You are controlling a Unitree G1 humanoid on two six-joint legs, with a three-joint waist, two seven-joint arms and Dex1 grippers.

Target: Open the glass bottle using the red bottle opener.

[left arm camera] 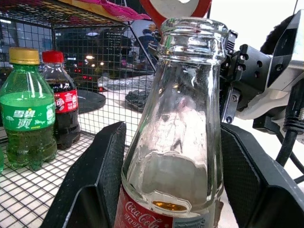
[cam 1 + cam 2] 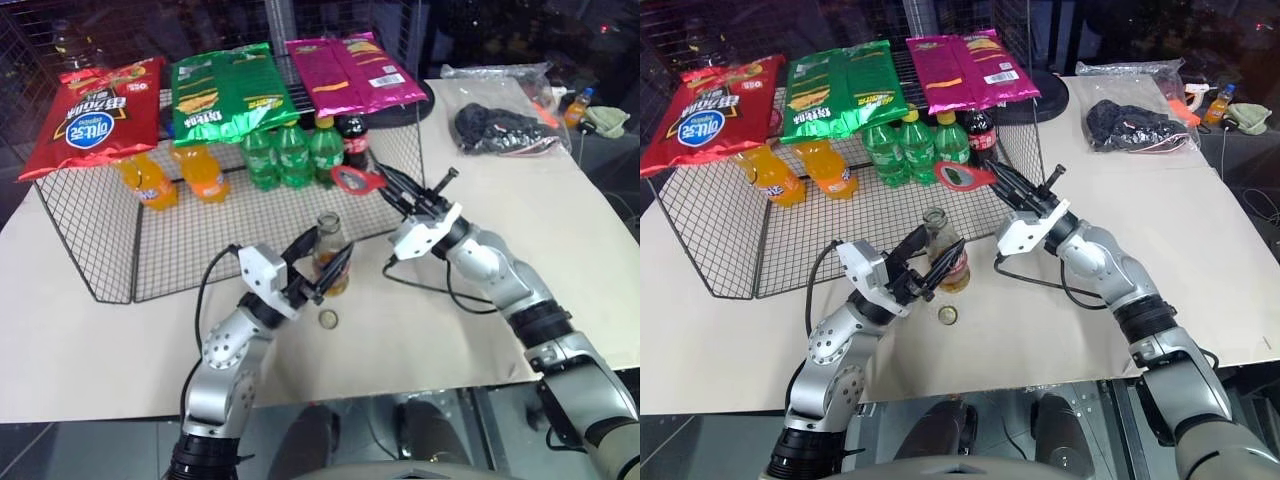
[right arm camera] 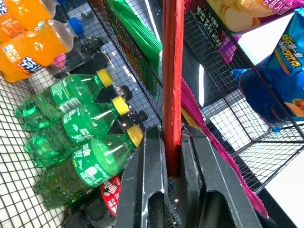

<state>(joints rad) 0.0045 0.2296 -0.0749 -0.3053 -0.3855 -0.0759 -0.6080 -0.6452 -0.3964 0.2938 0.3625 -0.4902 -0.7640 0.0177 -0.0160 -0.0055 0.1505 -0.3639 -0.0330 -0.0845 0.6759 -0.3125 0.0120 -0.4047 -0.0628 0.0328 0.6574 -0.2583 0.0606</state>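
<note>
Glass bottle (image 2: 329,255) stands upright on the tabletop (image 2: 80,330) between the two black fingers (image 1: 92,190) of our left claw (image 2: 322,268), its mouth already bare of a cap. In the left wrist view our fingers flank the bottle's shoulder on both sides, so we read the left claw as closed on the glass and holding it. A small round metal cap (image 2: 327,319) lies flat on the tabletop just below the left claw, near the bottle's base. Amber liquid fills the lower part of the bottle, and the red-and-white label sits low between our fingers.

Our right claw (image 2: 385,185) is clamped tight on the handle of the red bottle opener (image 2: 355,179); the right wrist view shows the red strip pinched between its two fingers. The opener's ring head points away from this claw toward the wire rack (image 2: 100,260), raised above and a little beyond the bottle's mouth, not touching it.

Beyond both claws, the rack holds green soda bottles (image 2: 285,155), orange soda bottles (image 2: 170,178) and a dark cola bottle (image 2: 352,142), with crisp bags (image 2: 225,90) lying on top.
</note>
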